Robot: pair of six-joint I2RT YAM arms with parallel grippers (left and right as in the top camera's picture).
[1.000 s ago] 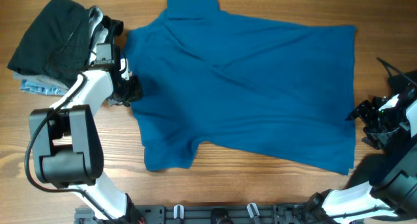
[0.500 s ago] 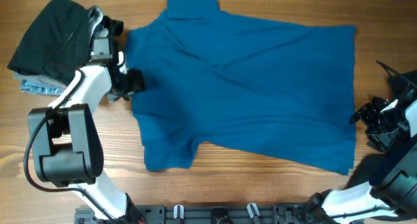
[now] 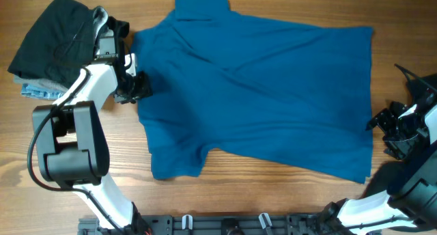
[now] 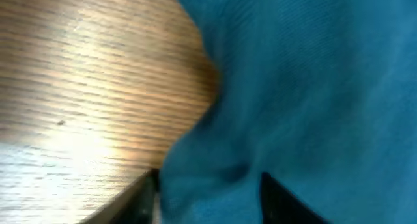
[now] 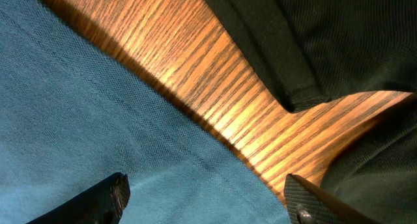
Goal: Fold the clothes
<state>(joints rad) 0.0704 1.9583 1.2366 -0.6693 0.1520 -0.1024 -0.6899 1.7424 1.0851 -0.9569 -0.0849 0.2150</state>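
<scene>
The large royal-blue collared shirt (image 3: 259,91) lies spread flat across the table, neck end at the left side. My left gripper (image 3: 140,87) is at the shirt's neck end. In the left wrist view its fingers (image 4: 208,198) are closing in on a bunched fold of blue fabric (image 4: 300,87). My right gripper (image 3: 381,124) is at the shirt's right hem. In the right wrist view it is open (image 5: 205,198), with the blue fabric (image 5: 98,120) lying between and below the fingers, not held.
A pile of other clothes sits at the far left: a black piece (image 3: 51,47) on top, white-grey fabric (image 3: 102,24) beside it and a pale-blue patterned piece (image 3: 41,91) underneath. Bare wooden table (image 3: 259,194) runs along the front. The arm bases stand at the front edge.
My left gripper has moved a little toward the far side along the shirt's neck end. My right gripper has shifted slightly toward the front. The shirt has not visibly moved.
</scene>
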